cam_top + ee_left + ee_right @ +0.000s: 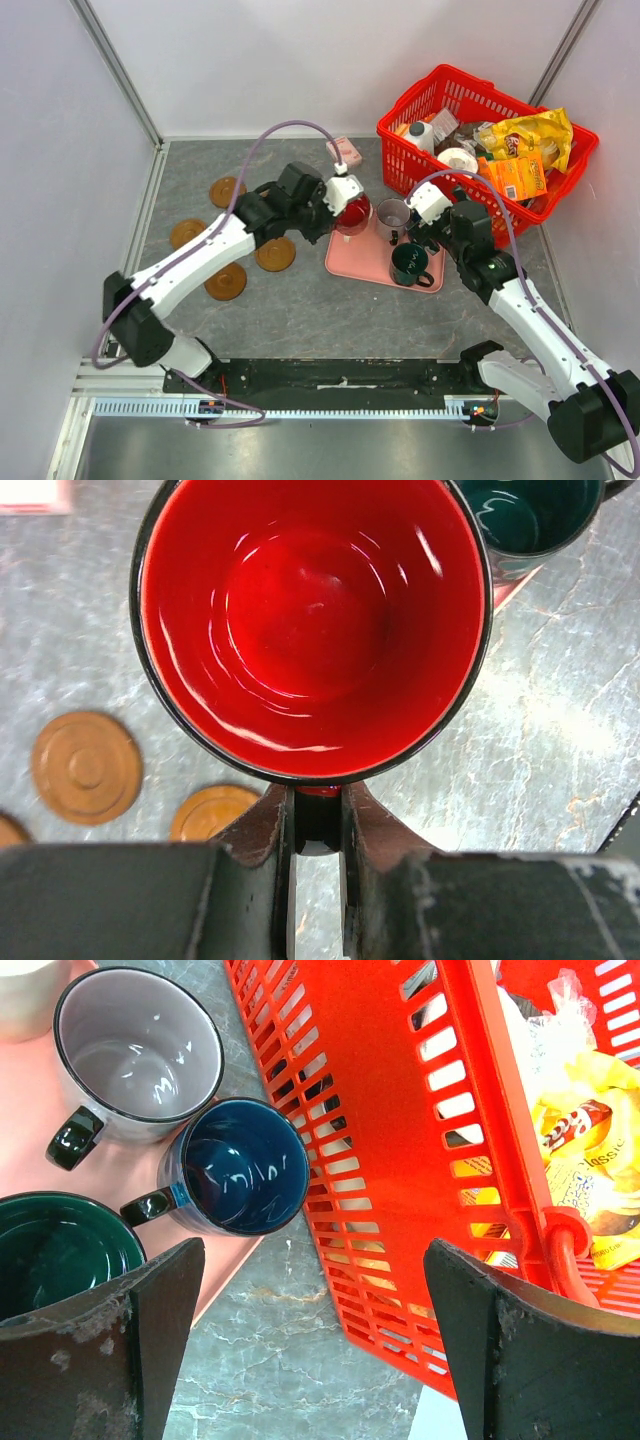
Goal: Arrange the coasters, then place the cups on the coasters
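Our left gripper (317,820) has its jaws drawn narrow, pinching the near side of the red mug (310,620), which hangs over the far left corner of the pink tray (370,262); it has lifted off the tray. Five coasters (227,191) lie apart on the table (300,310) to the left, well away from the tray. Our right gripper (312,1260) hangs wide and holds nothing, above the gap between the tray and the red basket (380,1140). Under it crowd the grey mug (140,1050), the navy mug (245,1165) just beside the basket wall, and the green mug (55,1250), partly behind one finger.
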### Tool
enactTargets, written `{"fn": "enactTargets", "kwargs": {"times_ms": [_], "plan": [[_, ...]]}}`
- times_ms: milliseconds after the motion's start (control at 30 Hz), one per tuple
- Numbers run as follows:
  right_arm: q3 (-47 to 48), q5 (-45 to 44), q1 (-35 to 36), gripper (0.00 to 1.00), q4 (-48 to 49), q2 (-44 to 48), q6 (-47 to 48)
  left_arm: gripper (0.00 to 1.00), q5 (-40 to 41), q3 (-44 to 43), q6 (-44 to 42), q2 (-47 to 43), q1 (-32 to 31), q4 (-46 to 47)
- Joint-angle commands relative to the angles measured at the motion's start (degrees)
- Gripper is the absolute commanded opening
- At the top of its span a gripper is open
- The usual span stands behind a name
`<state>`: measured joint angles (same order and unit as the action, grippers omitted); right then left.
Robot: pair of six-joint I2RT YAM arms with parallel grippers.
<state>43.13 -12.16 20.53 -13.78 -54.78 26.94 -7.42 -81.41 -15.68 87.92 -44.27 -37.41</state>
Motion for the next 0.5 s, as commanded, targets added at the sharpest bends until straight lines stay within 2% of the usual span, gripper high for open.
{"fn": "enactTargets", "kwargs": {"times_ms": [0, 233, 333, 467], "plan": [[0.02, 0.03, -0.23, 0.98, 1.83, 1.35, -0.84, 0.02, 4.25, 2.65, -2.34, -8.8, 3.21, 3.21], [0.02, 0.82, -0.32, 0.98, 1.56, 1.43, -0.84, 0.02, 2.59, 8.54, -0.41, -16.37, 17.8, 5.94], [0.11, 1.17, -0.23, 0.98, 1.48, 1.52, -0.84, 0.02, 0.83, 10.65, 0.04, -16.64, 25.78, 7.08], [0.19, 1.44, -0.23, 0.98, 1.3, 1.7, -0.84, 0.02, 2.32, 12.41, 0.74, -13.84, 32.48, 8.84]]}}
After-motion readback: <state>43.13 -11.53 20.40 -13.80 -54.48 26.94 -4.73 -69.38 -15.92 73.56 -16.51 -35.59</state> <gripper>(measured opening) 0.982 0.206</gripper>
